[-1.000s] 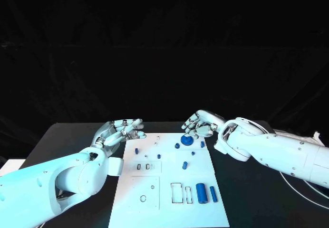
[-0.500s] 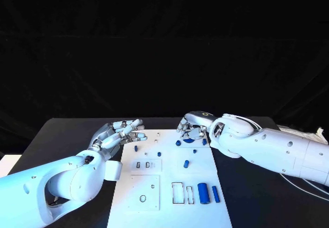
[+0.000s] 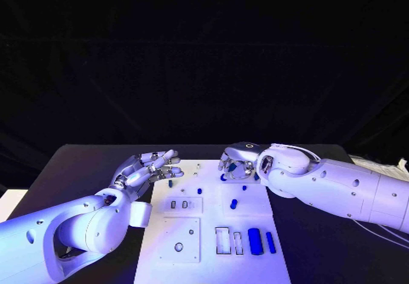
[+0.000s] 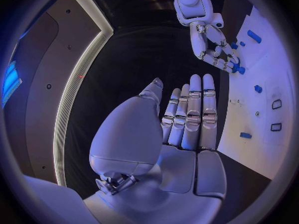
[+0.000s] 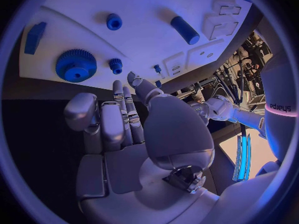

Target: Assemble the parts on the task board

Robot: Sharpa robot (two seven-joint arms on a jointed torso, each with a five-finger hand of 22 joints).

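Note:
The white task board (image 3: 213,269) lies in the middle of the black table. My right hand (image 3: 237,163) hovers over the board's far end with its fingers hanging down and nothing in them. Just beyond its fingertips (image 5: 118,92) lie a large blue gear (image 5: 76,65), a small gear (image 5: 116,64) and a blue block (image 5: 34,37). My left hand (image 3: 149,168) is held up beside the board's far left corner, fingers (image 4: 199,109) straight and apart, empty. A blue peg (image 3: 233,204) lies mid-board.
A thick blue cylinder (image 3: 255,241) and a slimmer one (image 3: 270,242) lie at the board's near right, beside several empty rectangular slots (image 3: 221,239). Small blue pieces (image 3: 198,191) sit near the far left. Bare black table (image 3: 77,171) lies on both sides.
My right arm has swung in towards the board's far end, bringing its hand down over the large gear. My left hand has barely moved.

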